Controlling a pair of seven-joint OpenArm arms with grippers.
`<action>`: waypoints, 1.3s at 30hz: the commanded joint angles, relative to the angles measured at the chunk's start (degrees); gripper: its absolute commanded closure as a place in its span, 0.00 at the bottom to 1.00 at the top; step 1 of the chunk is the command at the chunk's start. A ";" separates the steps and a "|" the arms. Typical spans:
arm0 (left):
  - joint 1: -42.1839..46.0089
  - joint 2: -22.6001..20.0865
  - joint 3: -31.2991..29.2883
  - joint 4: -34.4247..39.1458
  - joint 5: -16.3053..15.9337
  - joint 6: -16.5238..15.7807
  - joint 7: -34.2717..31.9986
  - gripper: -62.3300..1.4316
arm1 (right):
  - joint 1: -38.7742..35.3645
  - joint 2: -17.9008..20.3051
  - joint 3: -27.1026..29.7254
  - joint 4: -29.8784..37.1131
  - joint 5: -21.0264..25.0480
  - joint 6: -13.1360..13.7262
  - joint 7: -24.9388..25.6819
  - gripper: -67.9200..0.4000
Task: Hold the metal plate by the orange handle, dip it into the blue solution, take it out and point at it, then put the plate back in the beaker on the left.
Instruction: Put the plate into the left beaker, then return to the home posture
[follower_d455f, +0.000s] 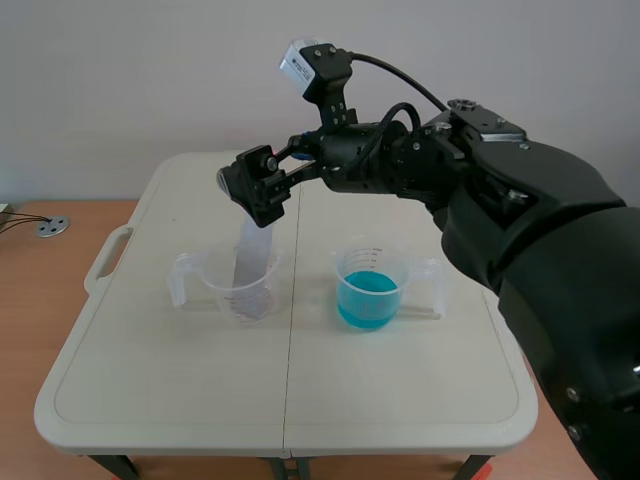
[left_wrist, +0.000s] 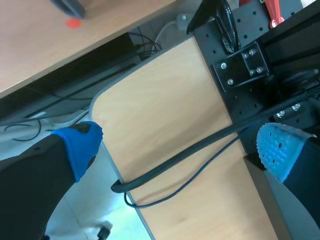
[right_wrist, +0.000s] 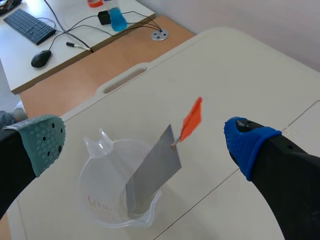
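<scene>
Gripping orange handle (right_wrist: 191, 119): judged pending; right gripper (right_wrist: 145, 142) spread wide, handle between its fingers, untouched.
Metal plate (right_wrist: 152, 175): below gripper, in clear beaker (right_wrist: 92, 175).
Next: close, lift.

The metal plate (right_wrist: 152, 175) leaned in the clear beaker (right_wrist: 112, 182), its orange handle (right_wrist: 191, 119) between the right gripper's (right_wrist: 145, 142) spread fingers.

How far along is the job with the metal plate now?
Done: nothing I can confirm; the metal plate stands in the left beaker. In hand: the right end effector is open over the orange handle, not gripping it. Left, it seems: grasp, dip in the blue solution, point, return.
</scene>
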 joint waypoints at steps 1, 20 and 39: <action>0.48 -0.02 -0.33 0.44 -0.15 0.00 0.11 0.00 | 1.60 0.02 0.35 0.96 0.61 0.13 0.68 0.02; 0.48 -2.97 -4.63 3.96 -2.56 1.51 -4.11 0.00 | -13.73 10.45 5.70 25.62 0.66 0.13 -1.75 0.02; -16.09 -11.52 -14.51 18.67 -6.93 2.36 -11.17 0.00 | -36.35 20.48 15.78 42.14 3.23 0.13 0.66 0.02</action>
